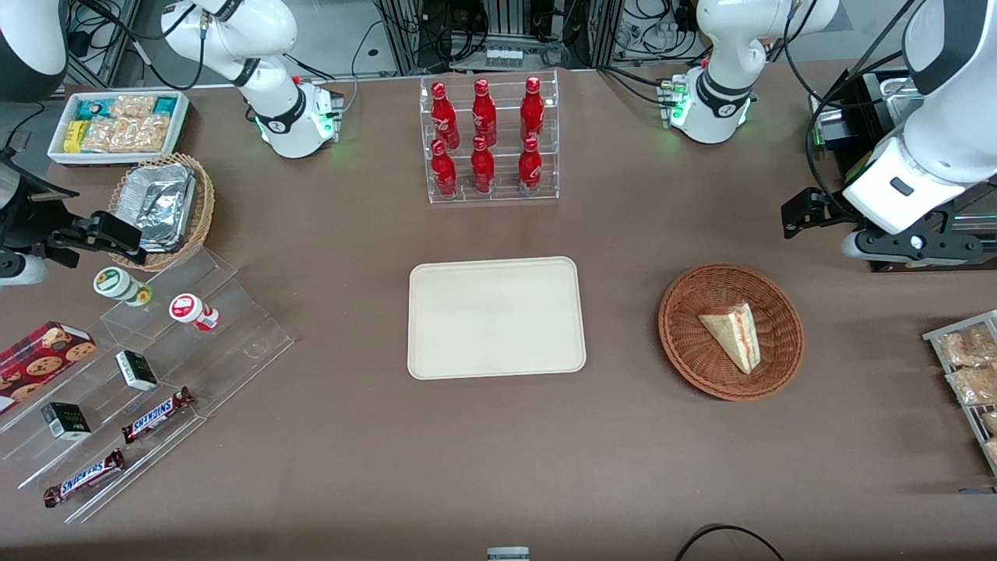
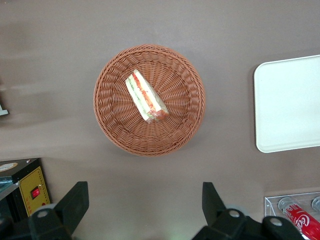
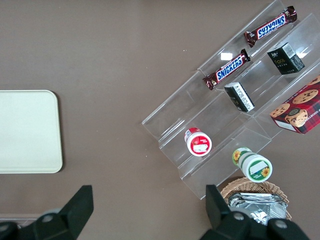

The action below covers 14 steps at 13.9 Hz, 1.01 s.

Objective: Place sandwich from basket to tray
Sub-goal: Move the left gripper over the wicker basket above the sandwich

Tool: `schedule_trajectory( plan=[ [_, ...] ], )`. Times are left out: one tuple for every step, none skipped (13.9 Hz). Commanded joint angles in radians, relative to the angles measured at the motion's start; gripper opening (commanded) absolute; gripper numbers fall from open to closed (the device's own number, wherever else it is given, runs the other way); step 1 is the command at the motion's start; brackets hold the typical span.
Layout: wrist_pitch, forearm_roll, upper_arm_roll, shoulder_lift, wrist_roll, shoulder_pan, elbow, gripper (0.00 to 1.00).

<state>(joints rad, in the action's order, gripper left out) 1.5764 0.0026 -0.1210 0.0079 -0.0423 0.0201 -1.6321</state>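
Note:
The sandwich (image 1: 734, 335) (image 2: 145, 96), a wrapped wedge with red and green filling along its cut edge, lies in the round reddish-brown basket (image 1: 678, 327) (image 2: 107, 115). The cream tray (image 1: 496, 318) (image 2: 290, 102) sits bare at the table's middle, beside the basket toward the parked arm's end. My gripper (image 2: 145, 192) (image 1: 907, 243) hangs high above the table, farther from the front camera than the basket and toward the working arm's end. Its fingers are open wide with nothing between them, well apart from the basket.
A clear rack of red bottles (image 1: 489, 140) stands farther from the front camera than the tray. A stepped acrylic shelf (image 1: 156, 366) with snacks, a tan basket of foil trays (image 1: 160, 206) and a white snack box (image 1: 117, 125) occupy the parked arm's end. Packets on a rack (image 1: 970, 374) lie near the basket.

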Motion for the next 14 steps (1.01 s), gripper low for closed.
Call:
schedule_trajectory(
  plan=[
    [0.026,-0.004,0.0,0.0,0.021,-0.006,-0.002,1.0],
    [0.025,-0.006,-0.002,0.0,0.019,-0.006,-0.005,1.0],
    [0.028,-0.006,-0.002,0.001,0.019,-0.006,-0.012,1.0],
    [0.034,-0.004,-0.002,0.003,0.019,-0.005,-0.029,1.0],
    [0.037,-0.006,-0.002,0.017,0.019,-0.005,-0.034,1.0],
    [0.037,-0.007,-0.002,0.033,0.019,-0.006,-0.034,1.0],
    [0.042,-0.007,-0.002,0.05,0.019,-0.006,-0.035,1.0],
    [0.054,-0.007,-0.002,0.067,0.019,-0.006,-0.041,1.0],
    [0.079,-0.007,-0.002,0.073,0.019,-0.006,-0.063,1.0],
    [0.126,-0.007,-0.002,0.073,0.018,-0.006,-0.101,1.0],
    [0.169,-0.007,-0.002,0.072,0.018,-0.006,-0.142,1.0],
    [0.222,-0.007,-0.002,0.07,0.018,-0.006,-0.184,1.0],
    [0.272,-0.007,0.0,0.073,0.018,-0.008,-0.219,1.0],
    [0.315,-0.006,0.0,0.078,0.018,-0.008,-0.248,1.0]
  ],
)
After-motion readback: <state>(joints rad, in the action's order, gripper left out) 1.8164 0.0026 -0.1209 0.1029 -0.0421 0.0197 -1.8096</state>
